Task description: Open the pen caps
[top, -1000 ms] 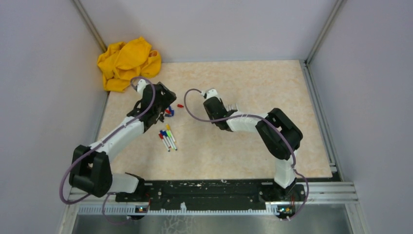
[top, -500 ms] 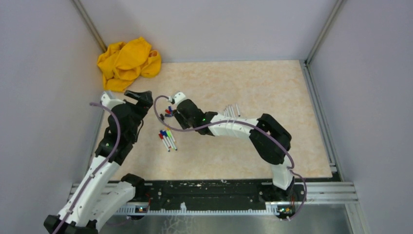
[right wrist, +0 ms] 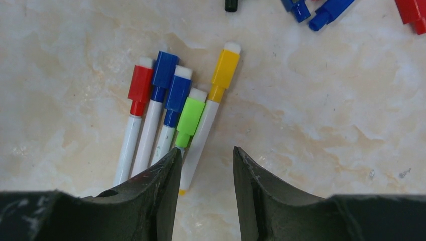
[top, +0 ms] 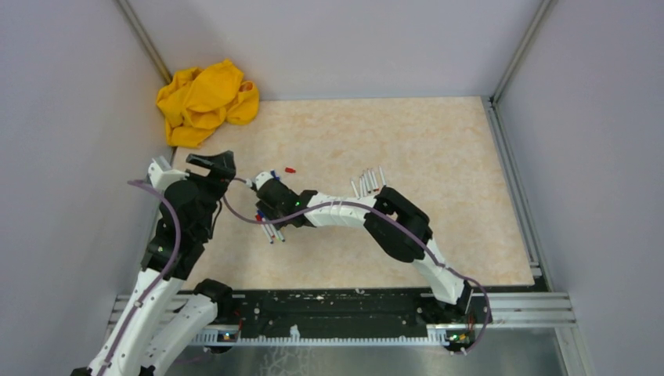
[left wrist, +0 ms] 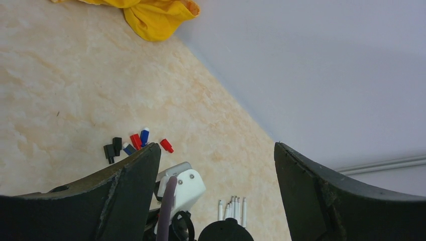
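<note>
Red, blue, green, yellow pen caps (right wrist: 177,95); yellow cloth (top: 205,100); beige marbled table (top: 423,133).

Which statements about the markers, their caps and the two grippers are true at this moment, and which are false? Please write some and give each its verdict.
1. Five markers in front of the right gripper have caps on. True.
2. The green cap sits at one end of that row. False: it lies between a blue cap and the yellow cap.
3. The left gripper is shut on a red cap. False: it is open and empty.
4. Loose caps lie on the table. True.
5. The yellow cloth covers the uncapped barrels. False: the cloth lies in the far left corner, apart from them.
</note>
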